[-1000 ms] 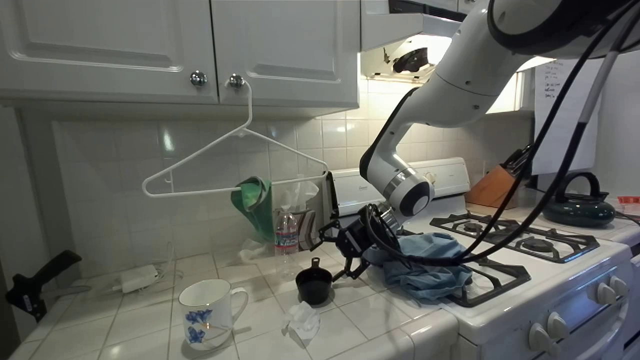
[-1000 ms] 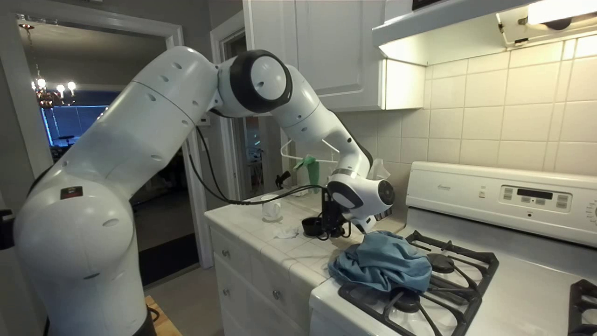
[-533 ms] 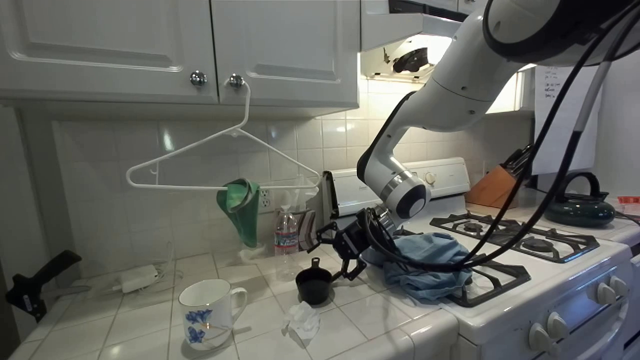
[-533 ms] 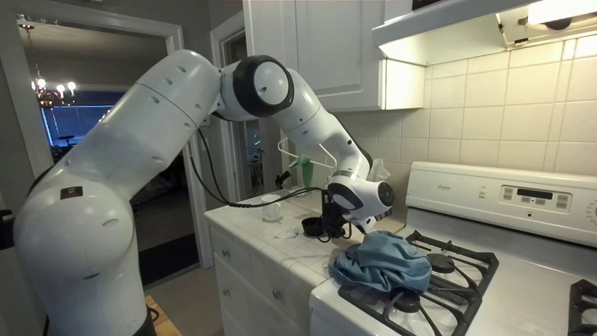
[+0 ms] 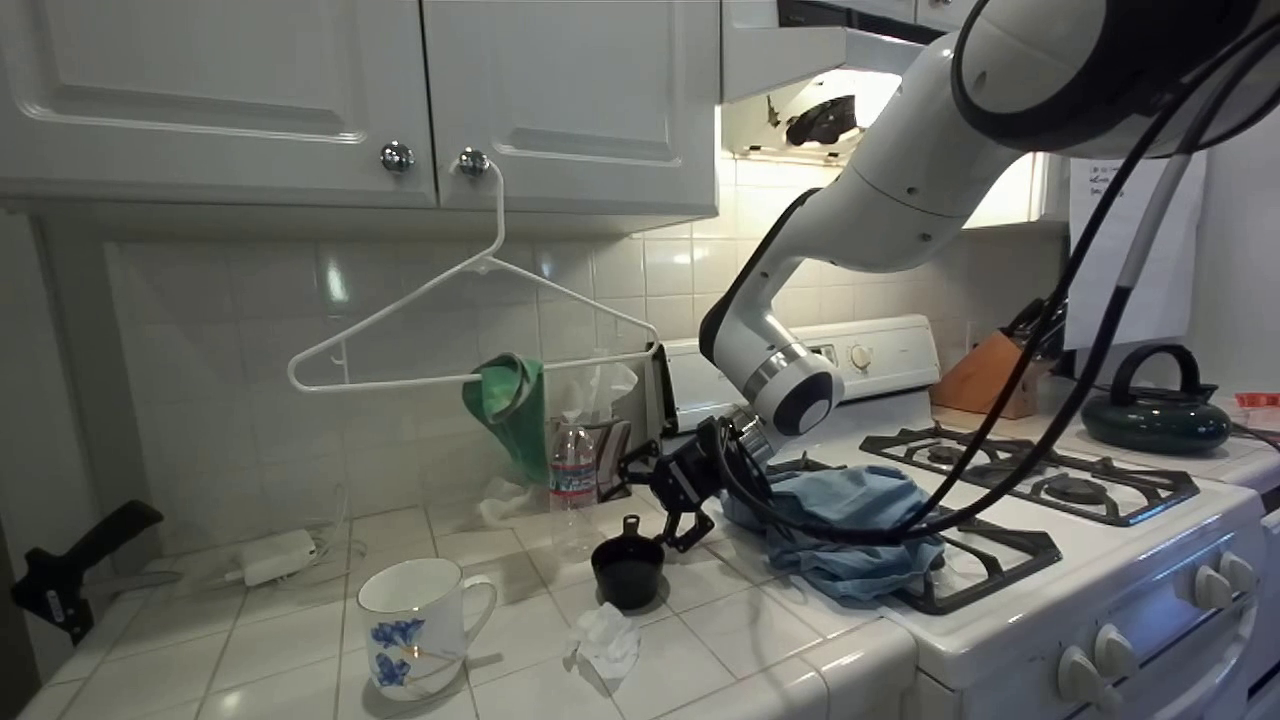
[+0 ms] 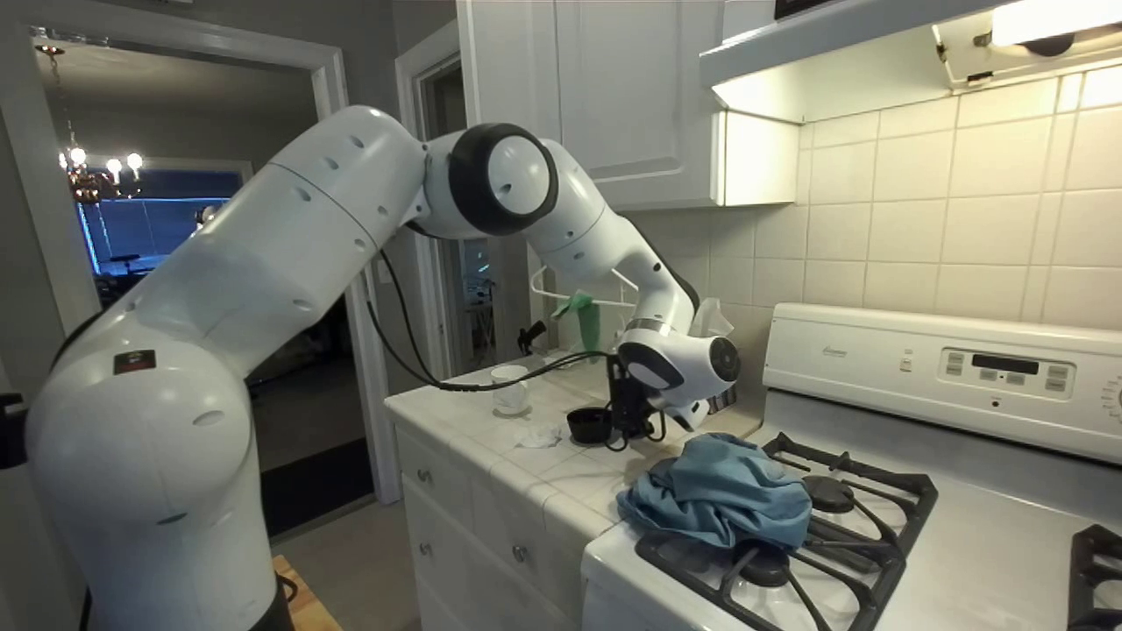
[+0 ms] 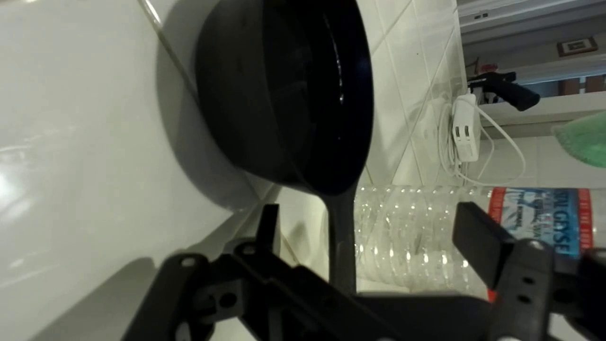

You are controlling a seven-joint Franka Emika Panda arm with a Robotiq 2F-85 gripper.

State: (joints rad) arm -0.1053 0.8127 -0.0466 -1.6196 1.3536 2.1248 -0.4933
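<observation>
A small black cup with a handle (image 5: 627,575) stands upright on the tiled counter, also seen in the wrist view (image 7: 236,90). Its straight handle (image 7: 342,237) reaches in between the jaws of my gripper (image 7: 374,234), nearer the left finger (image 7: 269,227). Gaps show on both sides of the handle; the jaws are wide apart and hold nothing. In an exterior view my gripper (image 5: 640,520) is tilted down at the cup's handle side. Past the handle a clear plastic bottle (image 7: 416,208) with a red and blue label fills much of the wrist view, behind the right finger (image 7: 483,241).
A flowered mug (image 5: 412,625) and crumpled tissue (image 5: 608,640) stand nearer the counter's front. A blue cloth (image 6: 719,491) lies on the stove grate (image 6: 912,526) under the arm. A white hanger (image 5: 485,263) with a green cloth (image 5: 515,420) hangs from a cabinet knob.
In an exterior view my gripper has moved left, closer to the cup's handle, while the upper arm has lowered. The hanger swung left and then back. The cup has not moved.
</observation>
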